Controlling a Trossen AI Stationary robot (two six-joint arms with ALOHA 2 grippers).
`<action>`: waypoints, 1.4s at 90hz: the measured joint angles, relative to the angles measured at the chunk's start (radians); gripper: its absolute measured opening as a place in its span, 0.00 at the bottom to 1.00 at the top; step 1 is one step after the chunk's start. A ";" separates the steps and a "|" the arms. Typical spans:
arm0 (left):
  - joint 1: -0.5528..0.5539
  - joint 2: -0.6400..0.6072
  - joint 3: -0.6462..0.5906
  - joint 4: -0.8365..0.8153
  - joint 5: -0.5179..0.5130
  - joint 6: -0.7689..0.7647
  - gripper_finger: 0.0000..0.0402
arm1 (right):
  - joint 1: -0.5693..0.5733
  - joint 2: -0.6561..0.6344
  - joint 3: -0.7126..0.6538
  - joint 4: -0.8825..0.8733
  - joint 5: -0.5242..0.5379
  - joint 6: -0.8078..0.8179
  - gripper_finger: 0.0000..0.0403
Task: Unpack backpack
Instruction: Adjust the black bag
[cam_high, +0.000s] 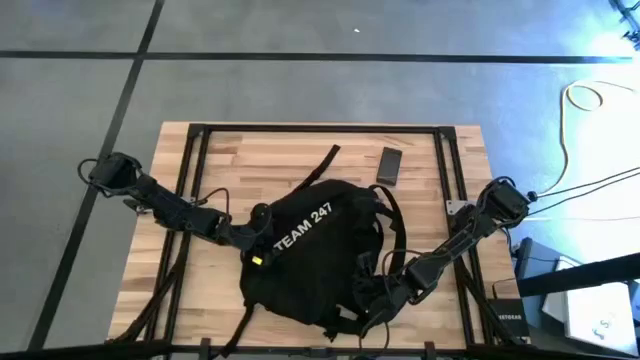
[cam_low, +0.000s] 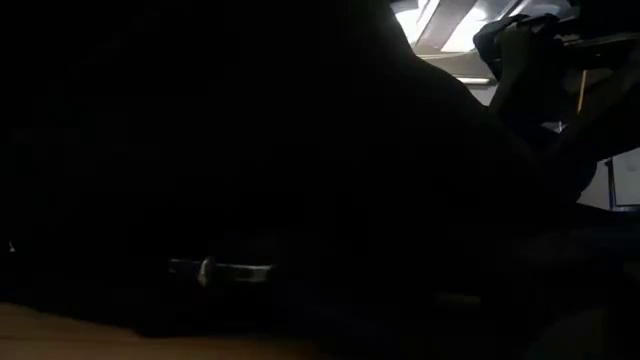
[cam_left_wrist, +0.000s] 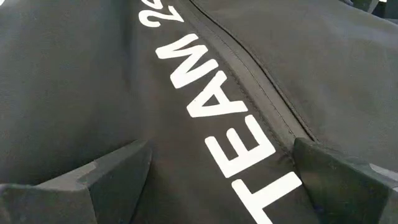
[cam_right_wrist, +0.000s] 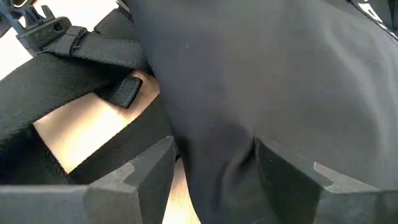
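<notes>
The black backpack (cam_high: 318, 262) with white "TEAM 247" lettering (cam_high: 302, 229) lies flat in the middle of the wooden table (cam_high: 240, 160), its straps (cam_high: 385, 215) spread toward the right. My left gripper (cam_high: 262, 247) is at the backpack's left side. It is open, with its fingers standing either side of the lettering (cam_left_wrist: 224, 118) on the backpack's front. My right gripper (cam_high: 383, 297) is at the backpack's near right corner among the straps (cam_right_wrist: 68, 68), shut on black fabric. The low view shows almost nothing but the dark backpack (cam_low: 300, 180). My left gripper stands open over the backpack's front panel (cam_left_wrist: 93, 81), beside the seam (cam_left_wrist: 261, 87). I cannot tell whether its fingertips (cam_left_wrist: 118, 168) touch the fabric. My right gripper pinches a bulging fold of the backpack's black fabric (cam_right_wrist: 214, 143) between its two fingers, at the near right corner. It comes in from the table's right side, slanting down. The backpack rests on the table; the layers cannot be counted.
A dark flat phone-like object (cam_high: 389, 165) lies on the table beyond the backpack, toward the far right. A loose strap end (cam_high: 325, 160) points toward the far edge. Black frame rails (cam_high: 190, 170) run along the table's left, right and far sides. Cables trail on the floor at right.
</notes>
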 joint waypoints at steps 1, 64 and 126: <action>0.000 0.000 0.000 0.000 0.000 0.000 0.93 | 0.000 0.000 0.000 0.000 0.000 0.000 0.51; 0.000 0.000 0.000 0.000 0.001 0.000 0.93 | 0.000 -0.001 0.077 0.046 -0.082 -0.031 0.51; 0.007 -0.078 -0.001 0.252 -0.066 0.132 0.93 | -0.028 0.187 0.077 0.060 0.140 -0.247 0.37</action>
